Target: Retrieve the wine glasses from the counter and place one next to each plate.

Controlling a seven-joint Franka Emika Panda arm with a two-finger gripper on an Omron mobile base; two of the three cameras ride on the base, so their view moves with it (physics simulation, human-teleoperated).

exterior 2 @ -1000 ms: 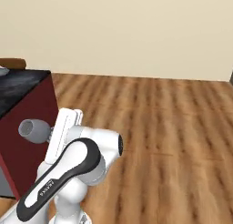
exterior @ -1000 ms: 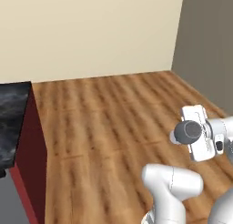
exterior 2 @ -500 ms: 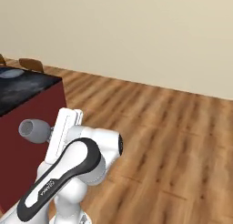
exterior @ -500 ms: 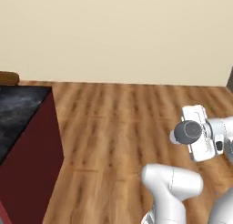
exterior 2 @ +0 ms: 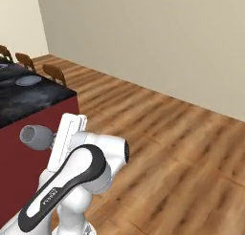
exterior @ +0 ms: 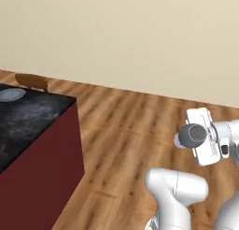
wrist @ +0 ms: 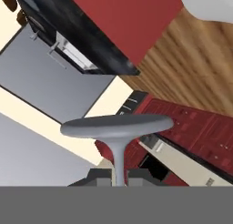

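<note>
My gripper [wrist: 119, 176] is shut on the thin stem of a clear greyish wine glass [wrist: 117, 126], whose round foot spreads just above the fingertips [wrist: 98, 175]. The same glass [exterior: 190, 136] juts out as a grey rounded shape from the white hand above the wooden floor, and it shows again [exterior 2: 35, 135] from the other side. A grey-blue plate [exterior: 10, 95] lies on the black-topped island; the plate [exterior 2: 28, 80] sits near the island's far edge. Dark red cabinets [wrist: 196, 133], probably the counter's, fill the lower right of the hand view.
The island [exterior: 35, 131] has a black top and dark red sides and stands to the left of the arm. Wooden stools [exterior 2: 54, 73] line its far side. A wide wooden floor [exterior 2: 182, 133] stretches ahead to a cream wall [exterior: 130, 32].
The whole scene has shifted as the base turns: the island now reaches further into both base views, and its plate and stools have appeared. The arm and held glass keep their pose.
</note>
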